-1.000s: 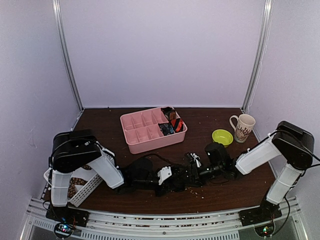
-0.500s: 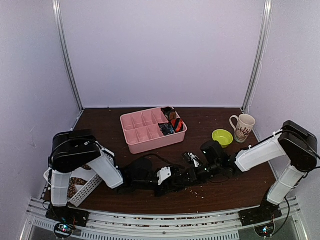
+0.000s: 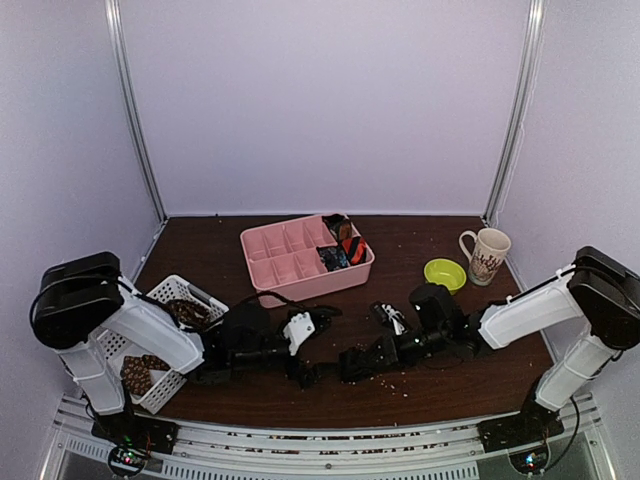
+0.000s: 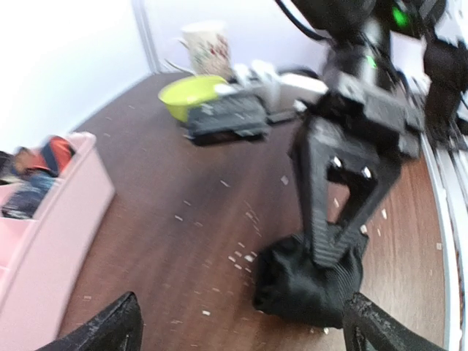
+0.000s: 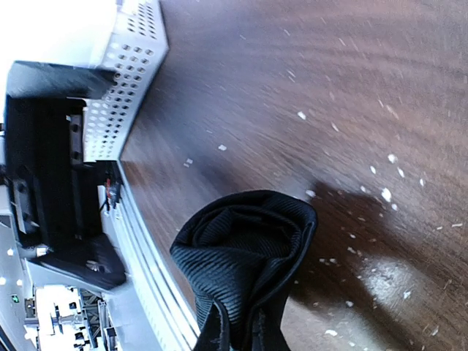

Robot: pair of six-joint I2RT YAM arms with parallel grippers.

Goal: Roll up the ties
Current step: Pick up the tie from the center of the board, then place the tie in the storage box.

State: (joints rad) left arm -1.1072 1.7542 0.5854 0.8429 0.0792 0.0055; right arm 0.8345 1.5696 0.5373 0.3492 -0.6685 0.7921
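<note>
A black tie, rolled into a fist-sized coil, sits at the near middle of the table. My right gripper is shut on it, pinching its upper edge. In the right wrist view the coil fills the lower centre, and the right gripper clamps its fabric. My left gripper stands open just left of the coil, apart from it. In the left wrist view the left gripper has its tips spread wide, and the coil lies ahead near the right tip. More rolled ties sit in the pink tray.
A white perforated basket at the near left holds brown patterned ties. A green bowl and a mug stand at the right rear. Small pale crumbs dot the wood around the coil. Metal rails run along the near edge.
My left gripper opened, let go of the coil and drew back to the left. My right gripper closed on the rolled black tie and now holds it alone.
</note>
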